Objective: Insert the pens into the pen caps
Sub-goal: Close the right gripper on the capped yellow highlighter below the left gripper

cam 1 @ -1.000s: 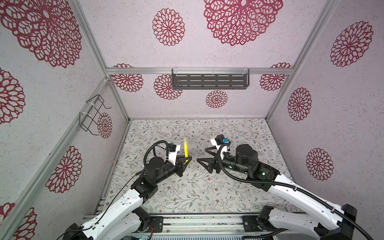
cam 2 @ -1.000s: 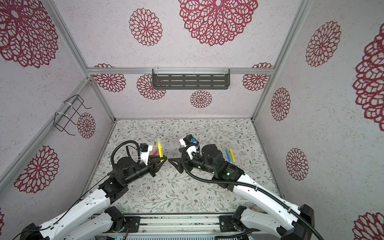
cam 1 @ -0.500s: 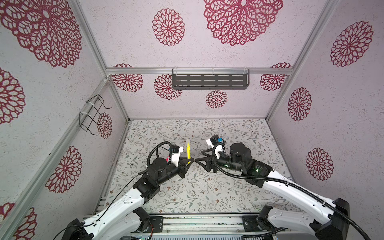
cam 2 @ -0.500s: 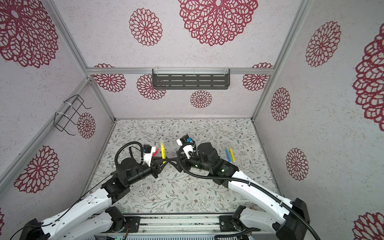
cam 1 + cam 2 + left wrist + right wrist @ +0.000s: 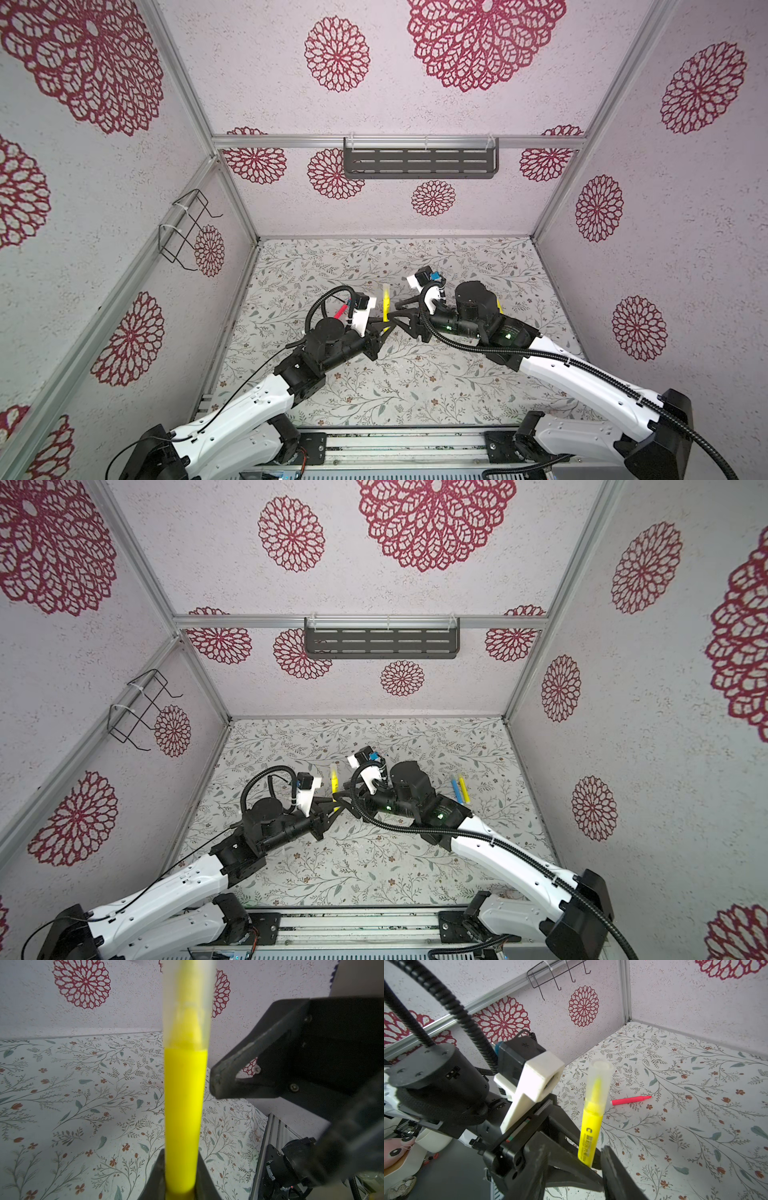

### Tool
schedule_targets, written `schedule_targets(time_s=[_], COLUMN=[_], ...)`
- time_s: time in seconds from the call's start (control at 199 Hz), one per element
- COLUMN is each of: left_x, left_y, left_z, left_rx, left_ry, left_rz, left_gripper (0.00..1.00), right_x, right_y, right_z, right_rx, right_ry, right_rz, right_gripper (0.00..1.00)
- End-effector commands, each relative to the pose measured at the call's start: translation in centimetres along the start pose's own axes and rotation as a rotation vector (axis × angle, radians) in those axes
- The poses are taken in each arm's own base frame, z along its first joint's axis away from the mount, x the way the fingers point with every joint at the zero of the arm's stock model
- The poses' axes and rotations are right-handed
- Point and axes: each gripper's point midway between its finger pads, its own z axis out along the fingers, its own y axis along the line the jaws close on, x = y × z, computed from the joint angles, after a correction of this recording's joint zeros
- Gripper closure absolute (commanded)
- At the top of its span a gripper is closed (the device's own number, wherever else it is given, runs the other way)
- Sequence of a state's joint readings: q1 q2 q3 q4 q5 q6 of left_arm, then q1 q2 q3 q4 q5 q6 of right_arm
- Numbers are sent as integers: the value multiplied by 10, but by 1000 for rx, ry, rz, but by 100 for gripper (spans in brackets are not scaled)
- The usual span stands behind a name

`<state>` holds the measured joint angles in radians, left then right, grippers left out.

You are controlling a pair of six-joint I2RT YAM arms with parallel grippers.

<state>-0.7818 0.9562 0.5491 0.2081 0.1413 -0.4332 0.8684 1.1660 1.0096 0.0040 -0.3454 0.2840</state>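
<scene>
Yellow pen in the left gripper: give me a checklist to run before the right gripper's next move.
1. Left gripper shut on the bright yellow pen, pen upright: ok.
2. Translucent whitish plastic cap covers its tip: ok.
3. Cap fully seated: cannot tell.
4. Right gripper open, close beside the pen, no grip on it: ok.
5. Red-pink pen lies uncapped on the floral mat, away from both grippers: ok.

yellow pen (image 5: 589,1136): dark "c" mark on barrel; small print below, too blurry to read.
</scene>
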Motion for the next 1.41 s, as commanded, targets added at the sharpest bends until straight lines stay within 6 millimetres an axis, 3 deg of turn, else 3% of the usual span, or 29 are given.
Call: schedule_targets(time_s=[0.0, 1.044, 1.104, 1.179, 1.4], left_x=[-24, -26, -25, -26, -26], left_y=[-13, -29, -29, -29, -31], left_z=[1, 5, 5, 5, 6], left_rx=[27, 73, 73, 74, 79], left_ry=[-68, -73, -72, -75, -73], left_rz=[28, 44, 45, 45, 46], left_gripper=[100, 100, 100, 100, 100], right_x=[-26, -24, -24, -24, -23], right_y=[10, -1, -1, -2, -5], right_z=[-3, 4, 5, 5, 5], right_rx=[-34, 1, -2, 6, 15], right_ry=[-71, -60, -60, -61, -59], right_rz=[-20, -3, -1, 2, 1], right_gripper=[58, 82, 81, 74, 75])
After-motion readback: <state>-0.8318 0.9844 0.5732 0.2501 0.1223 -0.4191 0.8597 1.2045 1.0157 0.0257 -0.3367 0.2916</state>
